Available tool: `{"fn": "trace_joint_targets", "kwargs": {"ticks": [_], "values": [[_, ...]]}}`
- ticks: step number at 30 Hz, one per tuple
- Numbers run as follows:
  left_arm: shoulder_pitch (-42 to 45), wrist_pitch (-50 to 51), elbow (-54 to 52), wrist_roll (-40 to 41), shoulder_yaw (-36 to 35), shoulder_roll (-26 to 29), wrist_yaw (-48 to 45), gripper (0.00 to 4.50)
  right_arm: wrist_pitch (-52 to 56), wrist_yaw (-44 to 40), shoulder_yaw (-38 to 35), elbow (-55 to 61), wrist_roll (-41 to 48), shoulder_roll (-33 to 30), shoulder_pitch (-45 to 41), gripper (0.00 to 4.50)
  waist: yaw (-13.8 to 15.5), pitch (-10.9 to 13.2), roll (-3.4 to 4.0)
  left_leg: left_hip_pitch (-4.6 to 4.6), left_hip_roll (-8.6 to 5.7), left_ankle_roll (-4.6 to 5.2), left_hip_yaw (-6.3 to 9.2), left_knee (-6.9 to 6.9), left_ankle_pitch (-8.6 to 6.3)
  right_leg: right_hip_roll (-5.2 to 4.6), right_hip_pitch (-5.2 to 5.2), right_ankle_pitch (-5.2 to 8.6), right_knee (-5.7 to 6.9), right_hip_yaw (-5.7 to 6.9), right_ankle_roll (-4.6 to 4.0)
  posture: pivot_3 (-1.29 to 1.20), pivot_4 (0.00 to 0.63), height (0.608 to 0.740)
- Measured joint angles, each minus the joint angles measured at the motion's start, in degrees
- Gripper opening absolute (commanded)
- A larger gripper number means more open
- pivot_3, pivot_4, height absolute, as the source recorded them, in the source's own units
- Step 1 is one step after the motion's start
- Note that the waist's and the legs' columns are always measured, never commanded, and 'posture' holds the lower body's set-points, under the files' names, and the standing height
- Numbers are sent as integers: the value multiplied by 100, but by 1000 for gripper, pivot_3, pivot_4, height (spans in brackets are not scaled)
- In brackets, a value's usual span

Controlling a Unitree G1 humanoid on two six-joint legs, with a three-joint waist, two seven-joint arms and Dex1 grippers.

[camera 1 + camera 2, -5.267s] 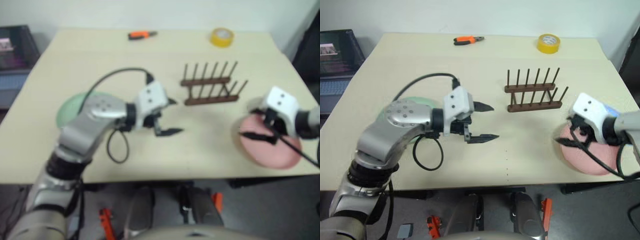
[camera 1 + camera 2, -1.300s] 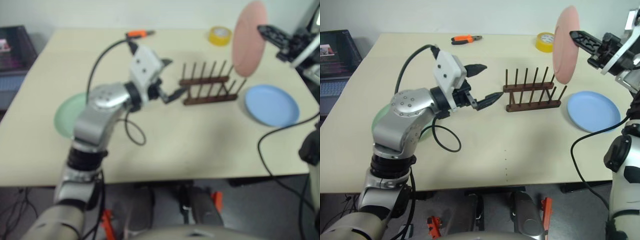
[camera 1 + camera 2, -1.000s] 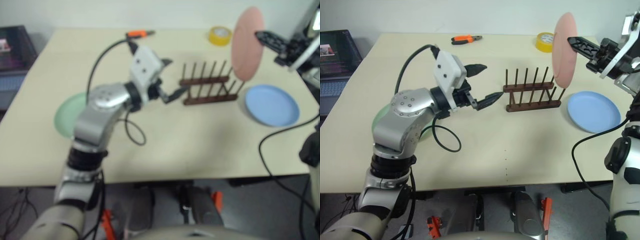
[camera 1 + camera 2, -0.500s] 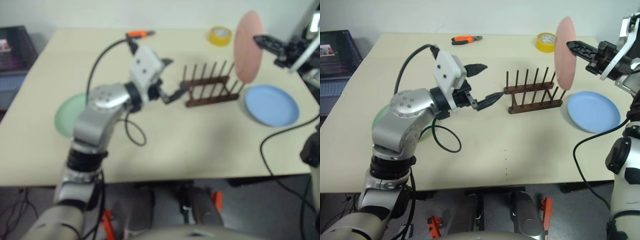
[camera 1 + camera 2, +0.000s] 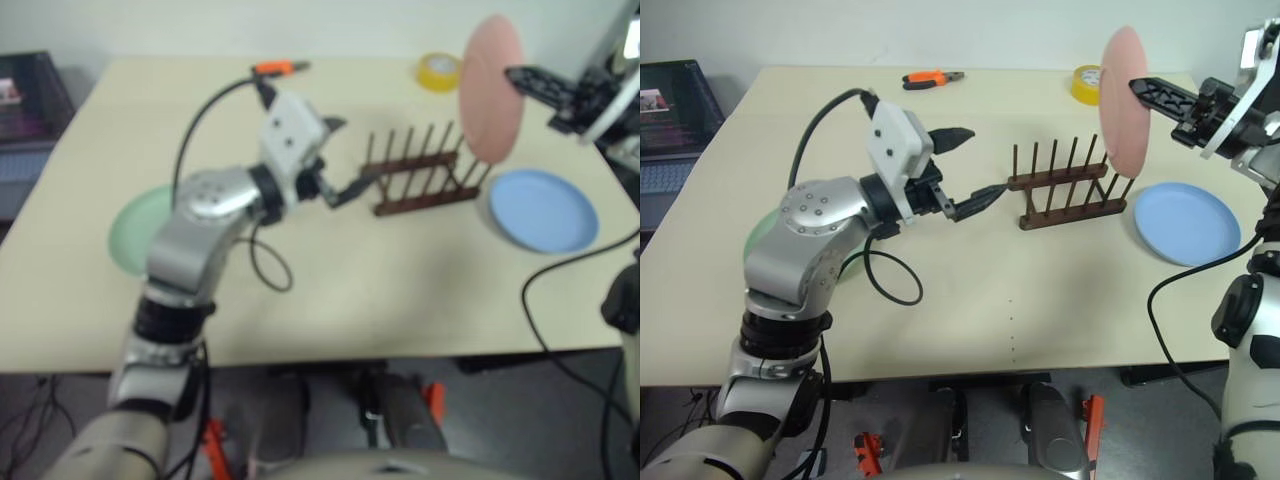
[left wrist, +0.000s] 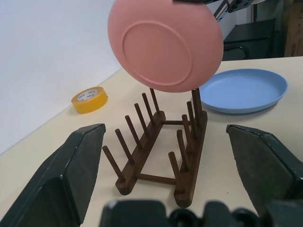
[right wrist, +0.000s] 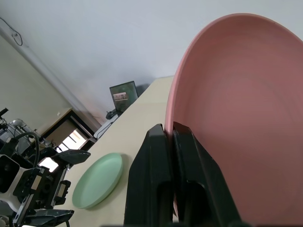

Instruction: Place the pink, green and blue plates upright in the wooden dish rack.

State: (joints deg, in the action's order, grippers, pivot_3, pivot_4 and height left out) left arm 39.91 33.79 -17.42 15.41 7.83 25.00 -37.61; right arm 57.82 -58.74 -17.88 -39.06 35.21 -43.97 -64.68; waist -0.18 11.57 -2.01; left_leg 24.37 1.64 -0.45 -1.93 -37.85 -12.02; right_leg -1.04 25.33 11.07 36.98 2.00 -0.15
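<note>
My right gripper point(image 5: 1137, 88) is shut on the rim of the pink plate point(image 5: 1124, 100), holding it upright in the air above the right end of the wooden dish rack point(image 5: 1065, 187). The rack's pegs stand bare. The blue plate point(image 5: 1188, 222) lies flat on the table right of the rack. At the table's left lies the green plate point(image 5: 133, 228), partly hidden by my left arm. My left gripper point(image 5: 982, 162) hovers open just left of the rack, pointing at it. In the left wrist view the pink plate point(image 6: 165, 45) hangs over the rack point(image 6: 161, 142).
A yellow tape roll point(image 5: 1092, 83) and orange-handled pliers point(image 5: 935, 77) lie near the table's far edge. A laptop point(image 5: 675, 110) sits off the table's left side. A black cable loop point(image 5: 885, 285) hangs from my left arm over the table.
Five seconds ago the pink plate lay on the blue one; my right gripper has since lifted it upright above the rack. My left gripper rose toward the rack. Over the last second little moved.
</note>
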Motion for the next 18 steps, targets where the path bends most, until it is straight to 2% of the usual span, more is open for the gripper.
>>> {"fn": "trace_joint_targets", "kwargs": {"ticks": [18], "values": [[-35, 77, -4, 13, -1, 0, 66, 4500, 13, 324, 133, -369, -259, 30, -254, 14, -1, 0, 0, 0, -1, 0, 0, 0, 0, 0, 0, 0, 0, 1, 0, 0, 150, 740]]}}
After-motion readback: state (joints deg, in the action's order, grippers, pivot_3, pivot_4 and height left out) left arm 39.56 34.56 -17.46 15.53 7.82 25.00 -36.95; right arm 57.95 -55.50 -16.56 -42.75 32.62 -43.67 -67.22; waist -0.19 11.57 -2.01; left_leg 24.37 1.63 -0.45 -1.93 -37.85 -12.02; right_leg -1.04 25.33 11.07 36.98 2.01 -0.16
